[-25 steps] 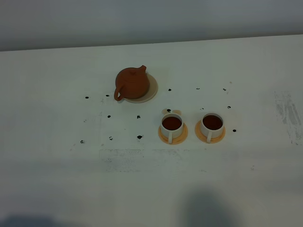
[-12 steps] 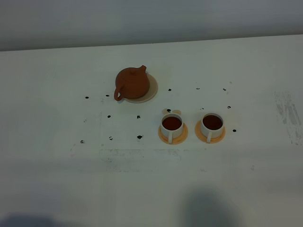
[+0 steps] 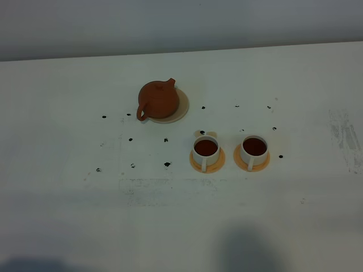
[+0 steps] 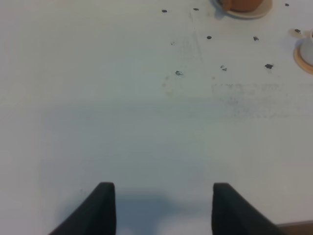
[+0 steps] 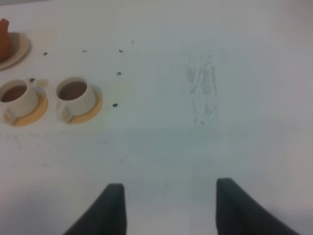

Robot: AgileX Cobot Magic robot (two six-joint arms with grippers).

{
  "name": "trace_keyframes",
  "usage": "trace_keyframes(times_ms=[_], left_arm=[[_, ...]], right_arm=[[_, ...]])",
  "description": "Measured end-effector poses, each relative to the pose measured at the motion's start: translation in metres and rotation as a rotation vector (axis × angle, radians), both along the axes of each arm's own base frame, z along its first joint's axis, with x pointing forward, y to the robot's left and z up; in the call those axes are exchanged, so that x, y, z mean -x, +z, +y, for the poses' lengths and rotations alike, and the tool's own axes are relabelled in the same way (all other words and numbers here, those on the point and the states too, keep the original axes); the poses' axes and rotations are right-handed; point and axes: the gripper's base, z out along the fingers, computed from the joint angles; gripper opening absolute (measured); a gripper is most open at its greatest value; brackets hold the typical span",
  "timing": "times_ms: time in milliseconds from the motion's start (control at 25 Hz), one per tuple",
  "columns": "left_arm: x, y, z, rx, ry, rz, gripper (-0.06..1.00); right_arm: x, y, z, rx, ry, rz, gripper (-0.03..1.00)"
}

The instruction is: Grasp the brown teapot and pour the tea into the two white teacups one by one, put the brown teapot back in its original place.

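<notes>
The brown teapot (image 3: pixel 158 99) rests upright on its cream saucer, the original place (image 3: pixel 180 109), at the back middle of the white table. Two white teacups (image 3: pixel 206 151) (image 3: pixel 254 149), each on an orange saucer, stand in front of it to the right, both holding dark tea. No arm shows in the high view. My left gripper (image 4: pixel 164 203) is open over bare table near the front edge, far from the teapot (image 4: pixel 243 5). My right gripper (image 5: pixel 170 205) is open too, well short of the teacups (image 5: pixel 74 96) (image 5: pixel 18 98).
Small black marks (image 3: pixel 167 164) dot the table (image 3: pixel 68 198) around the teapot and cups. A scuffed patch (image 3: pixel 345 136) lies near the right edge. Two dark shadows fall along the front edge.
</notes>
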Motion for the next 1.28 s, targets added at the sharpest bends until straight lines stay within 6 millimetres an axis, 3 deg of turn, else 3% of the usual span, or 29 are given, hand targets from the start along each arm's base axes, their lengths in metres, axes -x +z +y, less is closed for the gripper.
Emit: trace_keyframes(times_ms=[1280], left_arm=[[0.0,0.0,0.0,0.0,0.0,0.0,0.43]], right_arm=[[0.0003,0.0002,0.0011,0.033,0.059,-0.004,0.42]])
